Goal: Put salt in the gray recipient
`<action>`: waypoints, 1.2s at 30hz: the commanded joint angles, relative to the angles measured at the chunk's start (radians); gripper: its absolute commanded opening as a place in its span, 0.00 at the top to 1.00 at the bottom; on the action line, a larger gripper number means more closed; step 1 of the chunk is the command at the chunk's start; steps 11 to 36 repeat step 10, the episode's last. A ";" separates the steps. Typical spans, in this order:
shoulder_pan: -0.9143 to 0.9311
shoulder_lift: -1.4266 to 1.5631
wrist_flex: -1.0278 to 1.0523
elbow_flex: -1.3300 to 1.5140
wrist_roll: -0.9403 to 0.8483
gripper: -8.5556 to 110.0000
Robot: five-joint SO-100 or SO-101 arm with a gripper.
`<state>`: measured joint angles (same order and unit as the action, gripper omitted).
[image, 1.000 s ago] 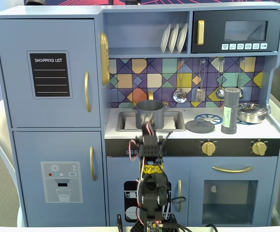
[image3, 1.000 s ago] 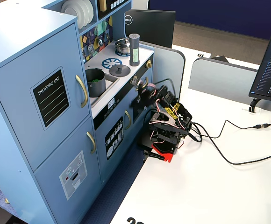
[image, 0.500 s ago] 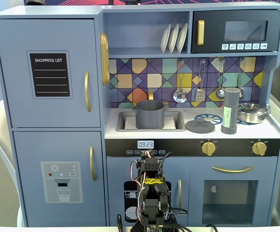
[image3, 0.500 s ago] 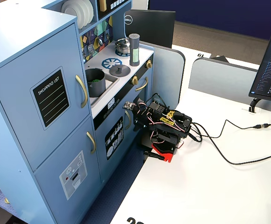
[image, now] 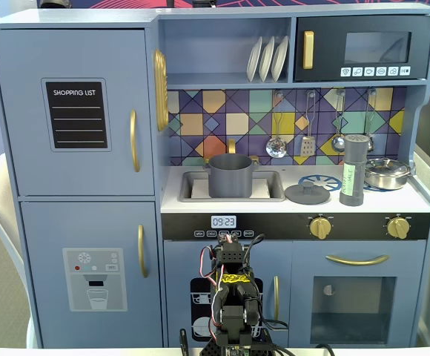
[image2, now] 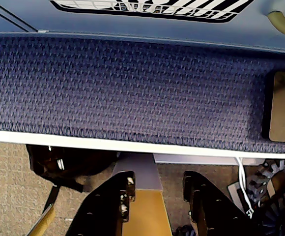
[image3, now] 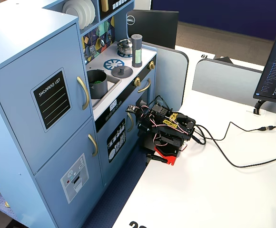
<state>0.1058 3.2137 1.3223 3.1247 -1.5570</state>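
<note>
The salt (image: 353,170) is a tall gray shaker with a pale green label, upright on the toy kitchen's counter at the right; it also shows in the side fixed view (image3: 137,50). The gray recipient (image: 230,176), a dark pot, stands in the sink (image3: 97,84). My gripper (image3: 131,110) hangs low before the cabinet front, well below the counter and far from both. In the wrist view the gripper (image2: 157,184) points down at blue carpet, open, with nothing between its black fingers (image2: 117,206).
A flat gray lid (image: 307,194) lies between pot and salt. A shiny steel pan (image: 386,173) sits right of the salt. The folded arm (image3: 169,133) rests on the white table (image3: 214,190) with cables trailing right. Gold knobs (image: 319,227) and handles jut from the cabinet front.
One second ago the arm stood raised before the sink; it has folded down to its low pose. Since half a second ago it has barely moved. Salt and pot stayed put.
</note>
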 commanded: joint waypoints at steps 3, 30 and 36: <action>-0.006 0.006 0.005 -0.008 0.025 0.88; -0.006 0.006 0.005 -0.008 0.025 0.87; -0.006 0.006 0.005 -0.008 0.025 0.87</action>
